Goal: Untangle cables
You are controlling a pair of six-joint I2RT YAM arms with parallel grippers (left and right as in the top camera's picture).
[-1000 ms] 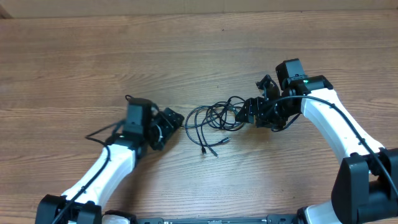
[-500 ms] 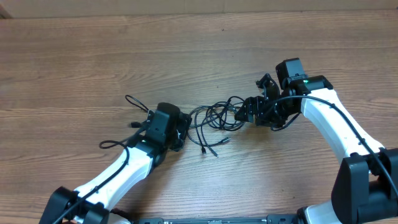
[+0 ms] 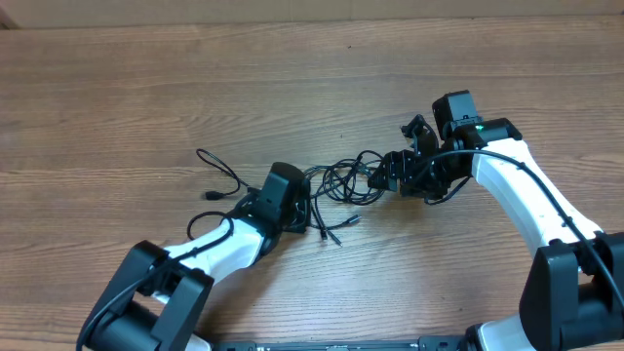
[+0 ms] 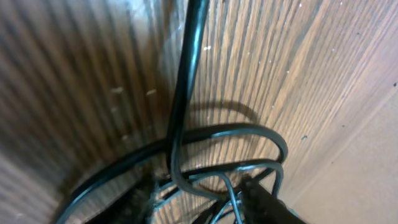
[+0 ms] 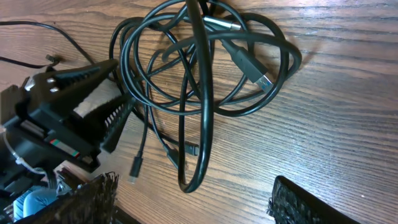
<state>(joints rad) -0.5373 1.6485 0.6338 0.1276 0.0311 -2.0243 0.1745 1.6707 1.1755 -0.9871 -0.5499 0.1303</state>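
Note:
The cables lie as a tangle of thin black loops at the table's middle, with plug ends trailing toward the front. My left gripper is low at the tangle's left edge. In the left wrist view its dark fingers stand apart, with cable strands running between them. My right gripper sits at the tangle's right edge and is open. One loop end hangs between its two fingertips, touching neither. The tangle takes up the upper middle of the right wrist view.
Left of the tangle a loose thin black cable end snakes out from it across the wooden table. The left gripper's body shows at the left of the right wrist view, close to the loops.
My left arm has swung right from beside the loose cable end to the tangle's left edge, and its fingers have drawn closer together. The right arm has not moved.

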